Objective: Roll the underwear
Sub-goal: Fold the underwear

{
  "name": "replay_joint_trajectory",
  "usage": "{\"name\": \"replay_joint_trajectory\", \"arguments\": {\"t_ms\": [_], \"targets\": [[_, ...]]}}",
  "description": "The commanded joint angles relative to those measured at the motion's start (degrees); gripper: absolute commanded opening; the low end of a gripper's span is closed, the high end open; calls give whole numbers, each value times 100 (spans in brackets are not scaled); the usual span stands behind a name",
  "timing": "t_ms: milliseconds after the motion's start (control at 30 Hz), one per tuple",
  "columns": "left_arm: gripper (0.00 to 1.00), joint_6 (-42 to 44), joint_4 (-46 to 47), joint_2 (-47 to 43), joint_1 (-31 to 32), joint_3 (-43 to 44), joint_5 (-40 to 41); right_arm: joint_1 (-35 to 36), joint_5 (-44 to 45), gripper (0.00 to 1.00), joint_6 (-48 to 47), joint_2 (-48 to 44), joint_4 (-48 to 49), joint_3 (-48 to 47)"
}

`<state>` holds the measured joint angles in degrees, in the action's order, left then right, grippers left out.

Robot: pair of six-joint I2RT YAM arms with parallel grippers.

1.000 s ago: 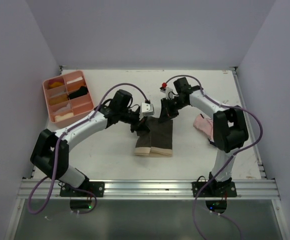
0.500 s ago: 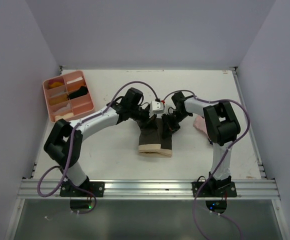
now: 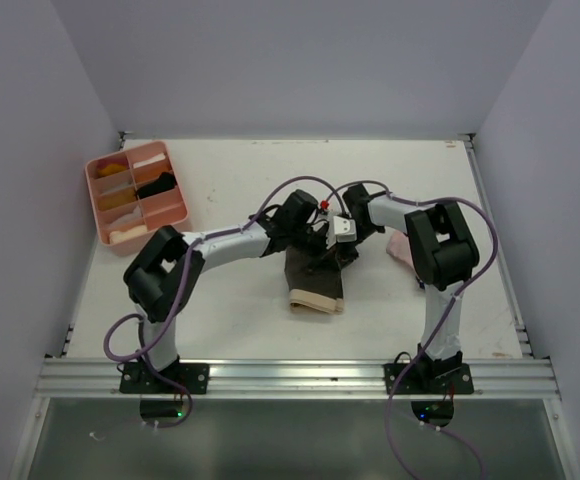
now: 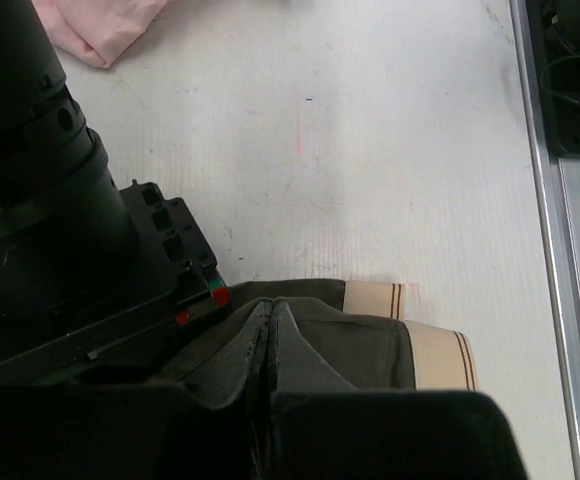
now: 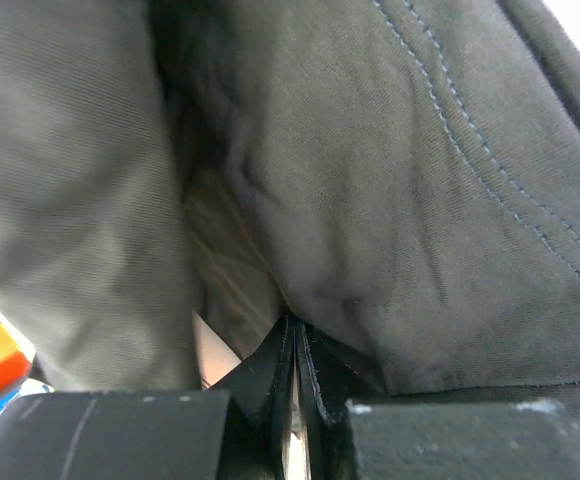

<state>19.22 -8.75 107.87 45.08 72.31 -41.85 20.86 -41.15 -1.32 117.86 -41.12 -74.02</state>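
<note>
The left gripper (image 4: 270,398) is pinching a raised ridge of the dark underwear (image 4: 355,345), its jaws pressed together with only the cloth between them. The right gripper (image 5: 296,352) is doing the same from the other side, its jaws nearly meeting on a fold of the same olive-brown cloth, which is filling almost the whole right wrist view.

From above, the two grippers are meeting at the 12 o'clock edge of the dark underwear (image 3: 315,280), the left gripper (image 3: 320,248) coming in from 9 o'clock and the right gripper (image 3: 342,250) from 2 o'clock. The garment is lying near the middle of the table (image 3: 220,310), folded narrow, with its beige waistband (image 3: 317,302) pointing to 6 o'clock.

There are two pieces of underwear. The second one, the pink underwear (image 3: 402,248), is lying flat at 3 o'clock of the dark one, well apart from it and partly hidden behind the right arm.

One pink tray (image 3: 98,200) is sitting at the table's 10 o'clock corner, its compartments holding small items too small to tell apart.
</note>
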Motion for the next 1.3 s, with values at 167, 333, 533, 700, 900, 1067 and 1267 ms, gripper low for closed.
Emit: {"name": "replay_joint_trajectory", "arguments": {"t_ms": [167, 333, 533, 700, 900, 1067, 1267], "targets": [[0, -455, 638, 85, 27, 248, -52, -267, -219, 8, 80, -490, -272, -297], [0, -446, 682, 93, 18, 134, 18, -372, -25, 10, -149, -791, -589, -359], [0, -367, 639, 304, 18, 283, 10, -442, 45, 10, -342, -826, -616, -271], [0, 37, 155, 559, 18, 398, 115, -548, 230, 11, -395, -879, -651, -315], [0, 134, 286, 761, -17, 327, 264, -960, 56, 11, -378, -1336, -607, 27], [7, 125, 401, 919, -52, 310, 405, -1155, -490, 9, -614, -2021, -686, 616], [41, 204, 348, 858, -70, 432, 502, -1137, -948, 10, -370, -2382, -590, 1196]]}}
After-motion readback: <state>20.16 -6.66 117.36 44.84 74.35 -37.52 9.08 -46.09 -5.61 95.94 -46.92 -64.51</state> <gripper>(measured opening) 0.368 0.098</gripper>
